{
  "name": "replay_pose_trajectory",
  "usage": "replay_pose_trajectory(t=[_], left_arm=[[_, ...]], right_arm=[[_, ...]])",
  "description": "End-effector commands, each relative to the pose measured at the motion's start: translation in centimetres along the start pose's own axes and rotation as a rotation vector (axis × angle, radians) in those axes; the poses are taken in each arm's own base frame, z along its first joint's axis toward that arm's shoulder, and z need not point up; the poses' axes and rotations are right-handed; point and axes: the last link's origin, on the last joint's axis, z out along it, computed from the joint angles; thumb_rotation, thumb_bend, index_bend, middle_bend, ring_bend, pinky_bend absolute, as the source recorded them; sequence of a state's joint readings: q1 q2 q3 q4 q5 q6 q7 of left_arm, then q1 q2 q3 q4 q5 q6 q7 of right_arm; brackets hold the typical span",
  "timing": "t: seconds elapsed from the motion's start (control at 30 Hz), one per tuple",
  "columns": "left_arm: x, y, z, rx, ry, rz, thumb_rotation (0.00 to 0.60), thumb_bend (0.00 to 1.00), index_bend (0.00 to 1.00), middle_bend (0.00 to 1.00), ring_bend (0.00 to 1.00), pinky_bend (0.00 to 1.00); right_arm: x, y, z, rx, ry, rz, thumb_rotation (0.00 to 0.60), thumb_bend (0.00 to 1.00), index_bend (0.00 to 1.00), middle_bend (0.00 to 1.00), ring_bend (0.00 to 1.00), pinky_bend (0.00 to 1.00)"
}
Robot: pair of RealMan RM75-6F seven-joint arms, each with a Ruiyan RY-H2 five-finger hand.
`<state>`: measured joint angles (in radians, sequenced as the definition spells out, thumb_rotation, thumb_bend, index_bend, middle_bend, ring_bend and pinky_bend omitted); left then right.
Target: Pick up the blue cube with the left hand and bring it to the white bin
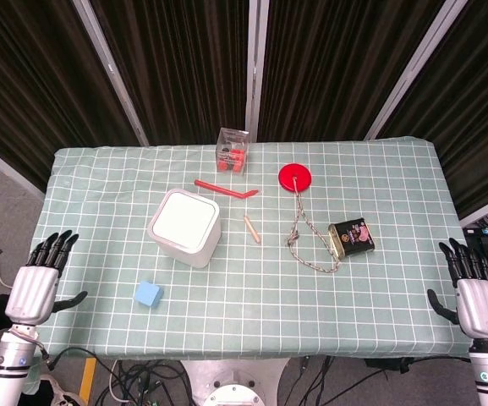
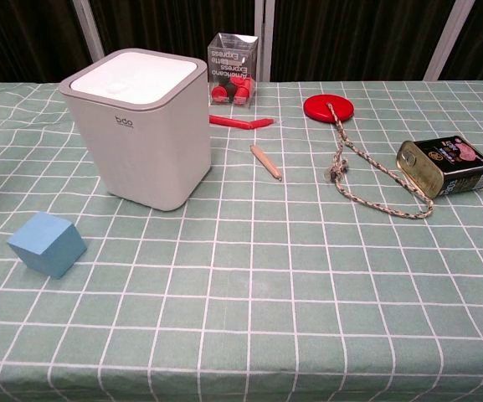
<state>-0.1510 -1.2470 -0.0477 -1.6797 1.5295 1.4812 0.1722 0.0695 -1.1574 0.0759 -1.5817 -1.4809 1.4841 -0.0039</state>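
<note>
Your left hand point(image 1: 36, 283) hangs off the table's point(image 1: 379, 288) left edge, fingers spread and holding nothing; your right hand point(image 1: 476, 296) does the same off the right edge. The blue cube point(image 1: 149, 294) sits near the front left, just in front of the white bin point(image 1: 184, 227). Beyond it lie a red straw point(image 1: 225, 188), a clear box point(image 1: 232, 150), a red disc point(image 1: 295, 178) on a rope point(image 1: 307, 241), a pencil point(image 1: 253, 228) and a tin point(image 1: 351, 238).

Blue cube point(image 1: 148, 294) point(image 2: 47, 244): pale blue, sits flat on the surface near the front-left corner, untouched. White bin point(image 1: 184, 227) point(image 2: 138, 126): rounded-square, grey-walled, white lid shut, upright, just behind the cube toward the centre, not touching it.
</note>
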Motion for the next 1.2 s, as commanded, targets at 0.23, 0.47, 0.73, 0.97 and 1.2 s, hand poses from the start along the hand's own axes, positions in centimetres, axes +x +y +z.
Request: replay_pose_trajectory(t=[0.23,0.47,0.73,0.97,1.2], left_arm=[[-0.1,0.2,0.1,-0.009,-0.001,0.002,0.600,0.09,0.03,0.04,0.00,0.13],[0.1,0.8,0.5,-0.037,0.003,0.002,0.600,0.09,0.03,0.04,0.00,0.13],[0.1,3.6,2.3,-0.174,0.002,-0.007,0.600,0.09,0.03,0.04,0.00,0.13],[-0.1,7.5,4.9,-0.325,-0.015,-0.006,0.600,0.09,0.03,0.04,0.00,0.13],[-1.2,9.6,6.7,-0.399,-0.056,0.051,0.600,0.09,0.03,0.08,0.00,0.13]], right_arm=[[0.0,0.1,0.0,-0.004,-0.006,-0.002,0.600,0.26,0.00,0.00,0.00,0.00],[-0.2,-0.1,-0.1,0.007,-0.010,-0.008,0.600,0.26,0.00,0.00,0.00,0.00],[-0.1,0.3,0.1,-0.013,0.004,-0.016,0.600,0.26,0.00,0.00,0.00,0.00],[-0.4,0.2,0.1,-0.015,0.011,-0.017,0.600,0.26,0.00,0.00,0.00,0.00],[-0.4,0.7,0.1,-0.030,0.029,-0.015,0.600,0.26,0.00,0.00,0.00,0.00]])
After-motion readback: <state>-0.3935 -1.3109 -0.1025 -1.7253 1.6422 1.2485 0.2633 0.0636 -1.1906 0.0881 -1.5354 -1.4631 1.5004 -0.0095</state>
